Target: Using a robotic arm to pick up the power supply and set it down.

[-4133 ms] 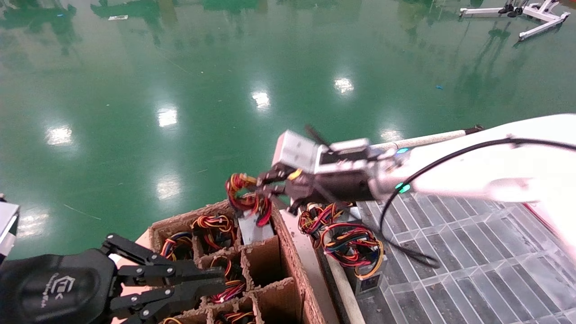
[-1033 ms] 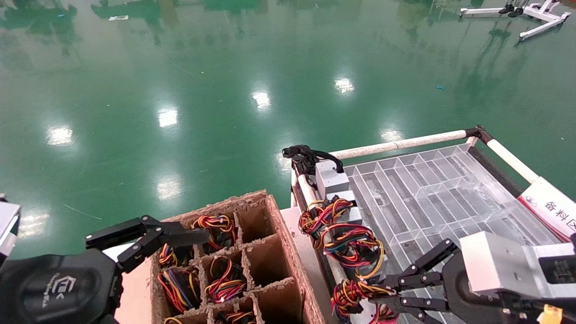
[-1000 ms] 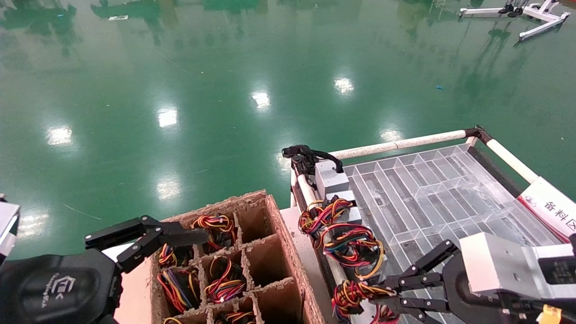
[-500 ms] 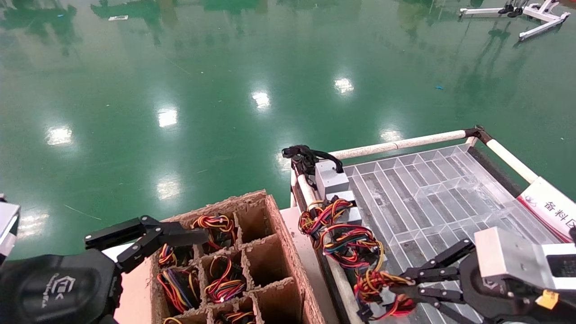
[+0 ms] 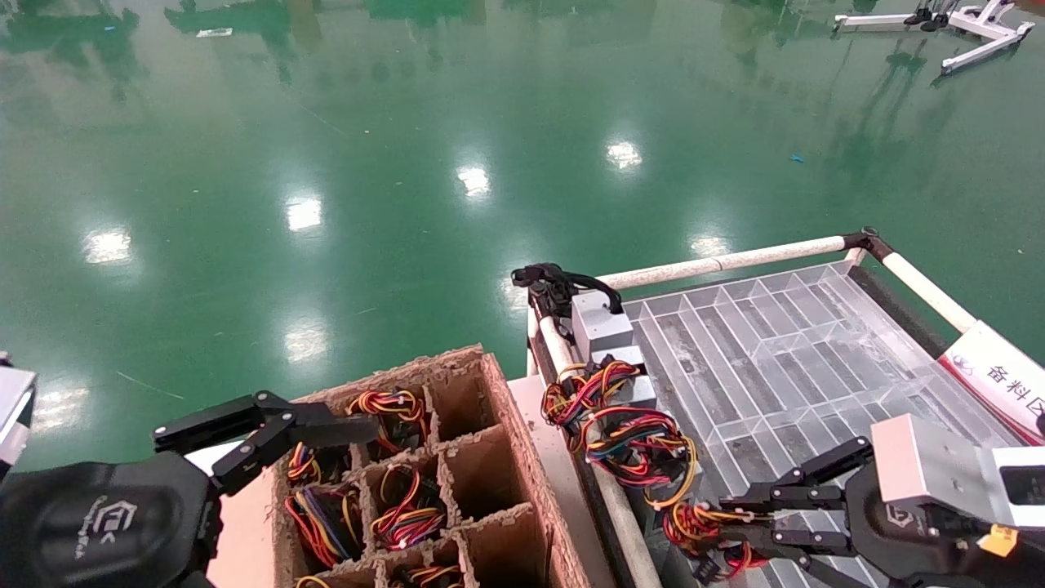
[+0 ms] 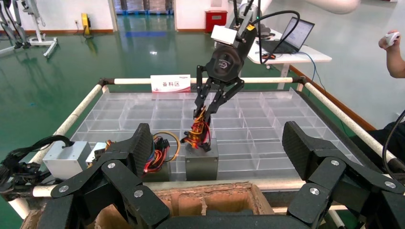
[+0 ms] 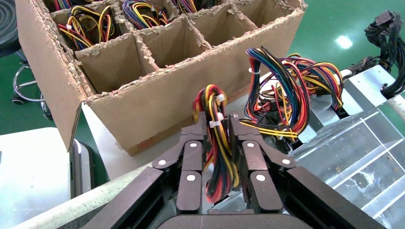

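While pinching ribbed wire bundle | right gripper | grey boxy power supply

Right tool clamped low; left tool parked, spread wide.

Power supply body cut off below
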Robot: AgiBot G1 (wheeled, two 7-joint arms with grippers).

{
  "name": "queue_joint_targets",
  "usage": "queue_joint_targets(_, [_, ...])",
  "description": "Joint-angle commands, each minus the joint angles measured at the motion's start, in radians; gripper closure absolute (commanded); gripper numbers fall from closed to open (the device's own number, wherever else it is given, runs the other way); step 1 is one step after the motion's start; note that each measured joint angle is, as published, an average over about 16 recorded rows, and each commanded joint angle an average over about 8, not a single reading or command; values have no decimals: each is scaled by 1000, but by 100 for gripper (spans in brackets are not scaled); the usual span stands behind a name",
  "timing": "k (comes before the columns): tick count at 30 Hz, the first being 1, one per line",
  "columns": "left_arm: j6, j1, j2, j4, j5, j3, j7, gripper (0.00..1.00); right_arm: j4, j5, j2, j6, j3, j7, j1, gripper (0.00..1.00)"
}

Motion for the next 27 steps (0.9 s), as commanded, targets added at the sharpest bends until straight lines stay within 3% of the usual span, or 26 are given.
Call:
queue_joint_targets(1, [0, 0, 0, 0, 0, 0, 0, 0, 2, 0, 0, 0, 0, 0, 0, 0])
queue_joint_targets(9, [0, 0, 0, 0, 0, 0, 0, 0, 6, 9, -2, -6, 2, 4, 5, 0])
queue_joint_targets(19, [0, 0, 0, 1, 0, 0, 0, 0, -61, 156, -28, -76, 27, 43, 1, 0])
queue_joint_targets(27, [0, -1, 0, 2, -1, 0, 1, 0, -44, 190, -41, -72, 60, 51, -34, 0])
